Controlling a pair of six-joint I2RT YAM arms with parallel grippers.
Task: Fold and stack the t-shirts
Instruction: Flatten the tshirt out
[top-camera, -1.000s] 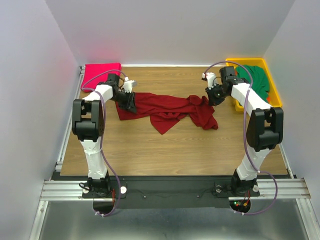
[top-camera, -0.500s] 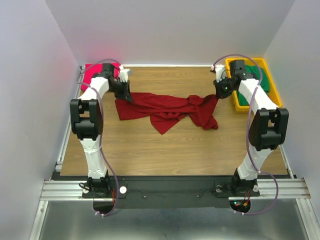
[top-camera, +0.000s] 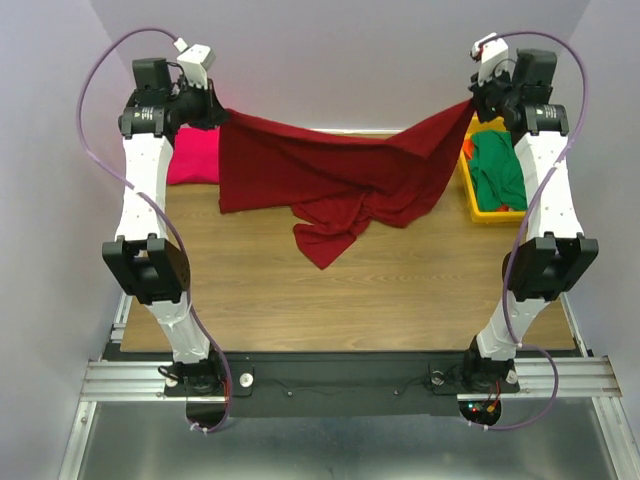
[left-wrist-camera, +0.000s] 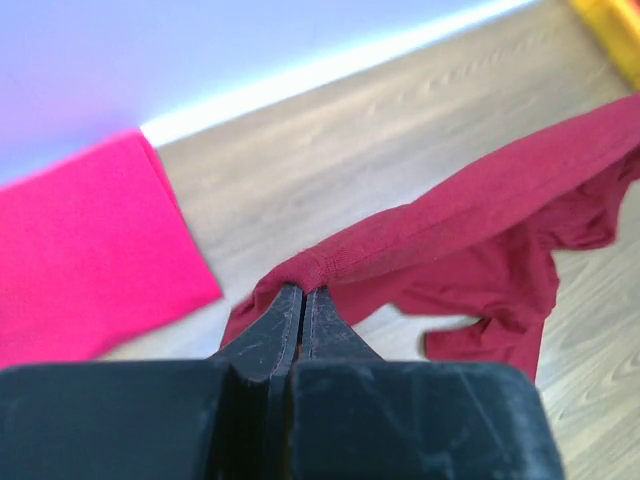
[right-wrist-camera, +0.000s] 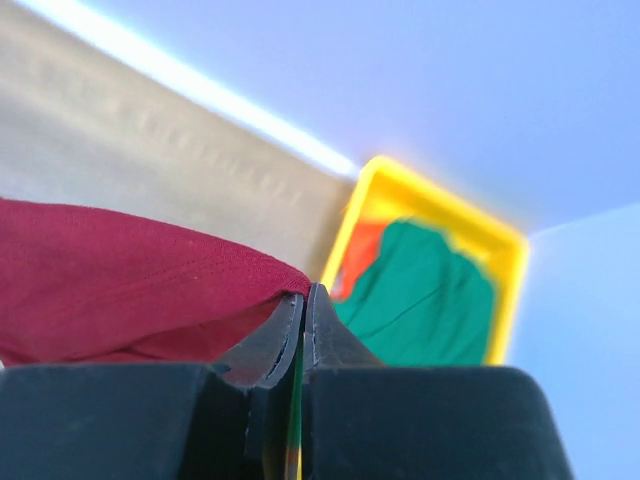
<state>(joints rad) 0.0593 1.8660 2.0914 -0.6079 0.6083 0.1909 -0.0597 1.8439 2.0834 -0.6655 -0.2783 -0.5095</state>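
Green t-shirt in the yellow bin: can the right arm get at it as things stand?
Probably not yet: the green t-shirt lies uncovered close to the right pincer, but that pincer is shut on the maroon t-shirt, stretched in the air.

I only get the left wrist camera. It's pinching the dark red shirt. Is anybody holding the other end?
Observer: Yes, the right gripper is shut on the other end of the dark red shirt.
Operator: What's the yellow bit in my corner?
Observer: A yellow bin with a green shirt lying in it.
Operator: Anything else in there?
Observer: An orange thing shows beside the green shirt; I can't tell what it is.
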